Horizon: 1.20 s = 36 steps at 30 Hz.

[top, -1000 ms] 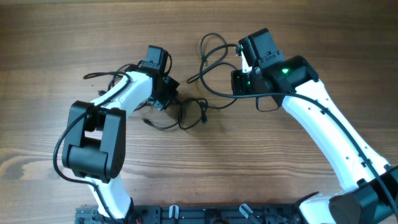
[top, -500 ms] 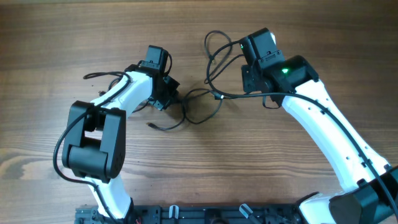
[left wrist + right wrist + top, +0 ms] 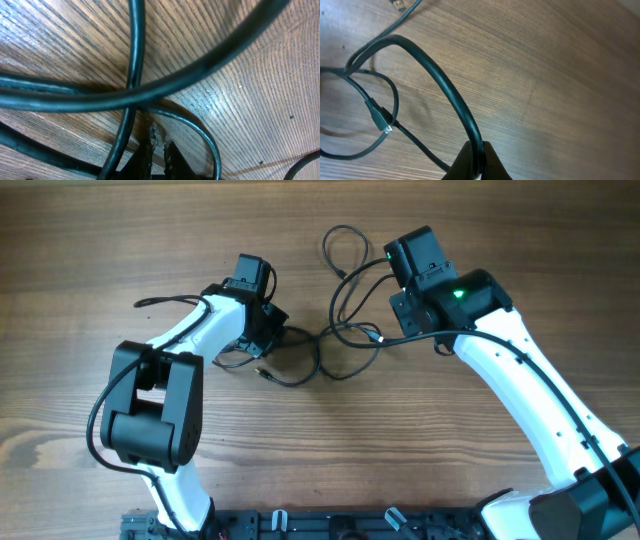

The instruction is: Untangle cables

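Just past the table (image 3: 380, 450) centre, toward 11 o'clock, the left gripper (image 3: 268, 330) has its fingers nearly together; whether they pinch a strand cannot be told. The cables (image 3: 445, 85) loop from it toward 3 o'clock. At 1 o'clock, the right gripper (image 3: 476, 150) pinches one strand.

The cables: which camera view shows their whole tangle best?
The overhead view: it shows the cables nearly whole, with loops and crossings. The left wrist view shows only a few crossing strands up close; the right wrist view, one strand pinched in the right claw.
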Motion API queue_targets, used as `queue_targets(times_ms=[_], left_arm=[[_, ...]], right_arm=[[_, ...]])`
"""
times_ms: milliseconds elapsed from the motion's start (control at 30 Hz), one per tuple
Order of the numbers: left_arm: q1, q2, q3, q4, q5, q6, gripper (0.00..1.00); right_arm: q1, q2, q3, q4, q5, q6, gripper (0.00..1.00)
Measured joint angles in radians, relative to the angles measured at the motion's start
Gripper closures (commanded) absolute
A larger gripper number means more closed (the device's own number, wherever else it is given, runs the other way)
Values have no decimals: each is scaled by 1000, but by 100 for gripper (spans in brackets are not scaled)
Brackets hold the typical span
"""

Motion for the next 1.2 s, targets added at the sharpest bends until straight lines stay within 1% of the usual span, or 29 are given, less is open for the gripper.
queue_targets(times_ms=[200,400,533,600,800,1000,1100,1200], left_arm=[[0,0,0,0,-10,0,88],[0,0,0,1,-41,0,87],[0,0,0,1,-61,0,87],[7,0,0,1,-69,0,87],[93,0,2,-25,-72,0,88],[216,-2,5,-64,-84,0,89],[242,-2,6,-75,-86,0,87],[247,-3,6,-75,-87,0,87]], right_arm=[[0,0,0,0,37,-50,96],[0,0,0,0,146,-7,96],[0,0,0,4,150,11,96],[0,0,0,2,126,-3,96],[0,0,0,-23,94,-31,95],[-11,0,0,-64,153,-43,96],[-27,0,0,-67,150,-43,96],[-43,0,0,-56,92,-46,95]])
